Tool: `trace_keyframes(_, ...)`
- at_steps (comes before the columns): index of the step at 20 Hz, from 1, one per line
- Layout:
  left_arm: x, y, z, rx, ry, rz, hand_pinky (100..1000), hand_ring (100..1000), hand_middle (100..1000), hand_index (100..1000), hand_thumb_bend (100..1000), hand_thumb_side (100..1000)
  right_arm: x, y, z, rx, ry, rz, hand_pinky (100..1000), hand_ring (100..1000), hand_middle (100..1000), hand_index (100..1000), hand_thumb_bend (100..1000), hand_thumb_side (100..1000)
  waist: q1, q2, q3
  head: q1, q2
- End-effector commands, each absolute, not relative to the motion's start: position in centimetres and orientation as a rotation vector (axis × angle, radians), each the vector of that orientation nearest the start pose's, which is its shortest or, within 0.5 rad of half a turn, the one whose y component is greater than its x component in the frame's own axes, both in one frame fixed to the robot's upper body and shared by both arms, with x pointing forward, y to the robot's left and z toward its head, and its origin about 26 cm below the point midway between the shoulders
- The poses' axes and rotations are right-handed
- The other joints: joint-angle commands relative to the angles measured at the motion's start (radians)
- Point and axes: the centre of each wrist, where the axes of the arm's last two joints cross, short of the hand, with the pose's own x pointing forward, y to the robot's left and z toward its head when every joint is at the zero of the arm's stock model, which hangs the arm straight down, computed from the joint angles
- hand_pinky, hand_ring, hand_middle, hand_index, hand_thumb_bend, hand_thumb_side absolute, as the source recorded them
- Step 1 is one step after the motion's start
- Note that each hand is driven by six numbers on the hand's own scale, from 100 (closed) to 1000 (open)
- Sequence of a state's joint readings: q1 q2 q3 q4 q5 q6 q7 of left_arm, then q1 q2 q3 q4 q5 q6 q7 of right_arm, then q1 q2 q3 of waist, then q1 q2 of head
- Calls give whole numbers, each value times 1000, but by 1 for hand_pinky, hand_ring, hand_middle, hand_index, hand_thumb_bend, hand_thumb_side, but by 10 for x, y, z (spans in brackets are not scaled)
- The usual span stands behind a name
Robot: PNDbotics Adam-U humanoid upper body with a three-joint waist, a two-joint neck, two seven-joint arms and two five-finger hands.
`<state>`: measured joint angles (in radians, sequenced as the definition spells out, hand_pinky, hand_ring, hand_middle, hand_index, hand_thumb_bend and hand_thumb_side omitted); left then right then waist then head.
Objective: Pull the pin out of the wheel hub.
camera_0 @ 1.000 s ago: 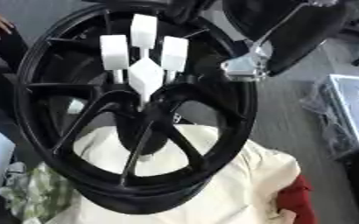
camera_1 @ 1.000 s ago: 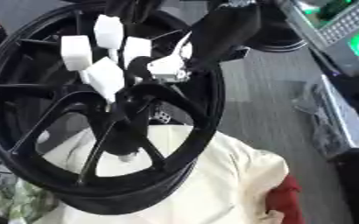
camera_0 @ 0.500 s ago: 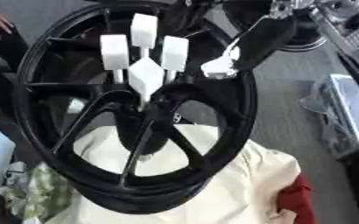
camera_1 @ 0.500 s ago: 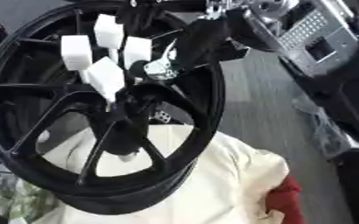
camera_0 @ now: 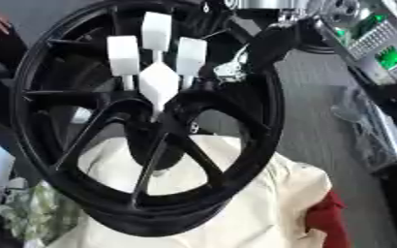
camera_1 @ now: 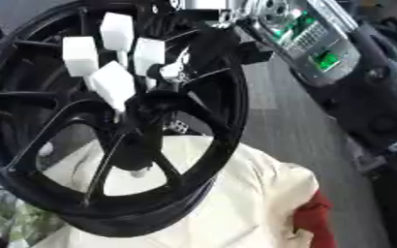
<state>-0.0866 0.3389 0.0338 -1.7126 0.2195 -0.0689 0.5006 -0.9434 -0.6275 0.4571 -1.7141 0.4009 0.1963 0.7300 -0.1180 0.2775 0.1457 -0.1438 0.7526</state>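
Note:
A black spoked wheel hub (camera_0: pixel 261 126) stands tilted and fills most of both views. From its centre rises a cluster of white blocky pieces (camera_0: pixel 158 81) on thin stems, which I take for the pin. My right hand (camera_0: pixel 233 69) reaches in from the upper right on a black arm. It sits beside the rightmost white block (camera_0: pixel 191 55); in the right eye view the hand (camera_1: pixel 175 69) appears to touch that block (camera_1: pixel 148 54). How the hand stands around the block is hidden. My left hand shows in neither view.
A cream cloth (camera_0: pixel 269 203) lies under the wheel, with a red cloth (camera_0: pixel 329 223) at the lower right and a green patterned cloth (camera_0: pixel 28 213) at the lower left. My right arm, with green lights (camera_1: pixel 312 38), stands at the upper right. Grey floor (camera_0: pixel 320 106) lies right of the wheel.
My right hand has moved a little further left, beside the rightmost white block. The whole picture has also shifted a little.

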Motion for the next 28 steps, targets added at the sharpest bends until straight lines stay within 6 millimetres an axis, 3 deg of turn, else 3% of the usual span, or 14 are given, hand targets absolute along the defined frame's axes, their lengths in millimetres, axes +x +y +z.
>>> trace_keyframes(1,295,321,84,431,-1886,322,811,806,715,756,471,670,359,-174,317,-551,-1604,1795,886,845,795,902,369,503,8,-13,1,-4,-13)
trace_keyframes(5,296,319,83,419,-1882,312,811,805,714,755,470,672,356,-174,325,-589,-1667,1738,885,848,798,900,380,499,5,-7,4,-6,-17)
trace_keyframes(13,297,317,84,406,-1888,299,812,805,714,755,471,674,366,-172,316,-534,-1639,1706,876,838,773,895,338,536,1,2,12,-9,-20)
trace_keyframes(28,299,316,87,396,-1897,292,812,805,713,754,469,674,379,-172,305,-510,-1574,1713,865,799,710,851,307,518,-2,10,20,-11,-21)
